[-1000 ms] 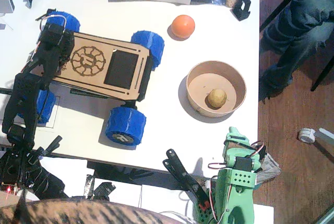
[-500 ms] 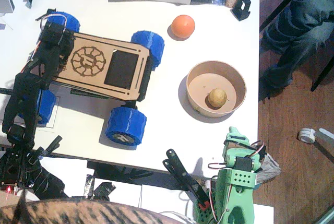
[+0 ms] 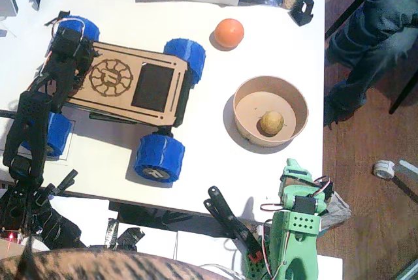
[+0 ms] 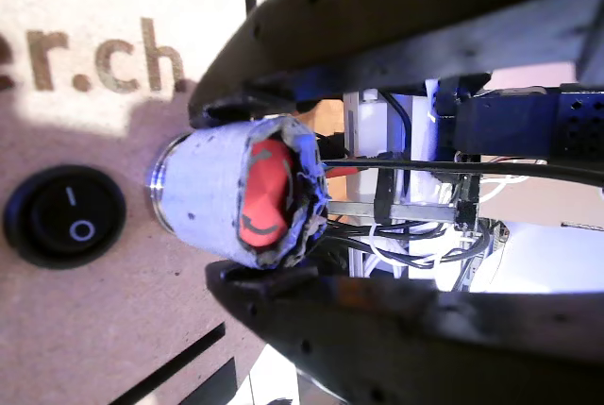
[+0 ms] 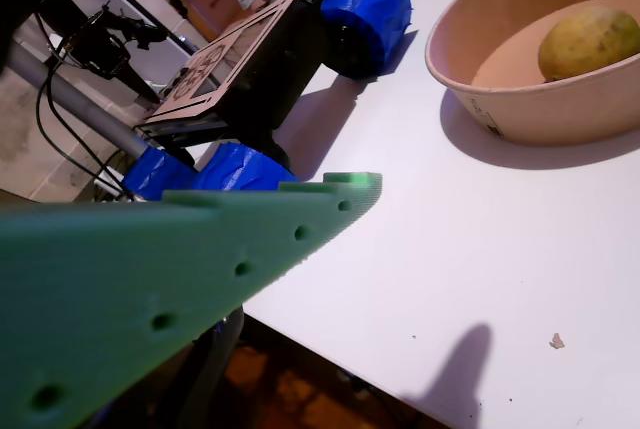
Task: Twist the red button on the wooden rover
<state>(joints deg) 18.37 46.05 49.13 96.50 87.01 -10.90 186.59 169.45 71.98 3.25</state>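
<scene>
While the red button (image 4: 266,199) is being clamped by the left gripper (image 4: 269,193), the wooden rover (image 3: 127,84) is being dragged slightly toward three o'clock, suggesting twisting is underway.

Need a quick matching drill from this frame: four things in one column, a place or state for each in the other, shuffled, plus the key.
Things
1. red button
2. orange ball
3. yellowish fruit
4. right gripper

Place or state
A. inside the wooden bowl
B. between the left gripper jaws, on the wooden rover
C. loose on the white table, beyond the bowl
D. at the table's near edge, touching nothing

Pairs: 1-B, 2-C, 3-A, 4-D
</scene>
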